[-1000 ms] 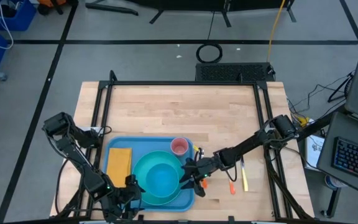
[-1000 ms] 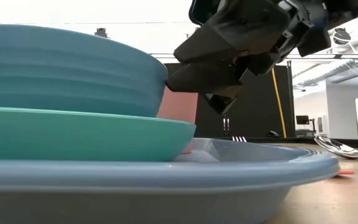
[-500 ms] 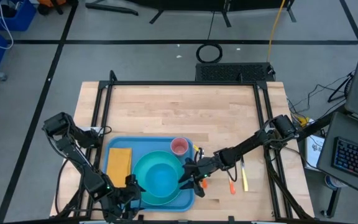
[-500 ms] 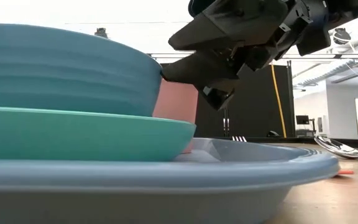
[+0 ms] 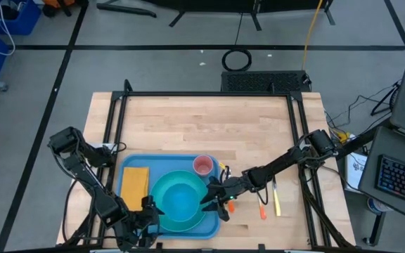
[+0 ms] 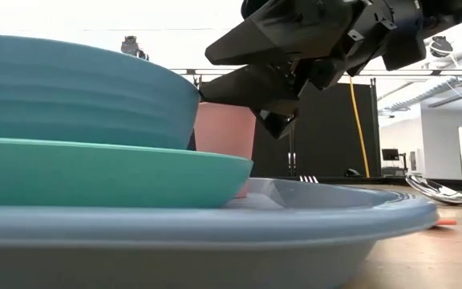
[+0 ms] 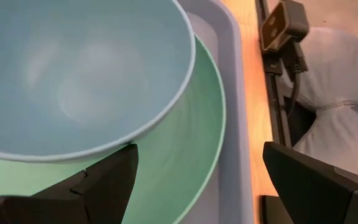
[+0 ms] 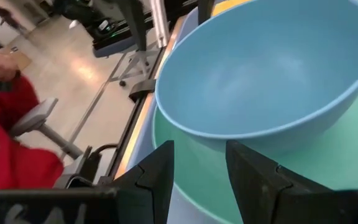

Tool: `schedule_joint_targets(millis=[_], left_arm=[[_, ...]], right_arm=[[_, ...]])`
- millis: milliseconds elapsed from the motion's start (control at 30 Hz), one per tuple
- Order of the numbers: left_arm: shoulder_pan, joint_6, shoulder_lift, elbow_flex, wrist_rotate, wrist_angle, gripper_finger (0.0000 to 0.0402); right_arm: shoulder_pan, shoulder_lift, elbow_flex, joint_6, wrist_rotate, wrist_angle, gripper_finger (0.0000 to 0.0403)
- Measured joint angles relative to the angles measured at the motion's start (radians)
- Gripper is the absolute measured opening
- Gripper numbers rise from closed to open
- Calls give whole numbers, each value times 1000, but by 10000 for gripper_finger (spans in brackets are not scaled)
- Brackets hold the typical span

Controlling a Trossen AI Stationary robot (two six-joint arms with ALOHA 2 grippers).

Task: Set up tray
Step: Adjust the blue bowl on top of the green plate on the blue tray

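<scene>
Progress is judged well along: the large light-blue rectangular plastic tray (image 5: 131, 209) lies at the table's near edge. On it are a yellow folded napkin (image 5: 134, 183), a round teal plate (image 5: 156, 194) under a blue plastic bowl (image 5: 181, 202), and a small pink cup (image 5: 202, 166). Cutlery (image 5: 275, 198) and an orange-handled utensil (image 5: 261, 211) remain beside the tray. The right gripper (image 5: 209, 198) hovers over the tray, fingers parted, empty. The left gripper (image 5: 148, 214) waits at the tray's near rim, released.

The high view looks straight down on the whole bench (image 5: 209, 126). The low view sits level at the tray (image 6: 215, 229) rim, very close. Both wrist views share the bowl (image 7: 73, 68) at close range.
</scene>
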Motion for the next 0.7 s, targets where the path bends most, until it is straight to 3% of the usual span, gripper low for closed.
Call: schedule_joint_targets(millis=[433,700], left_arm=[[0,-13,0,0,-37,-16,351],[-3,-38,0,0,-30,-23,351]], right_arm=[[-2,0,0,-8,80,26,134],[-14,60,-1,23,49,61,134]])
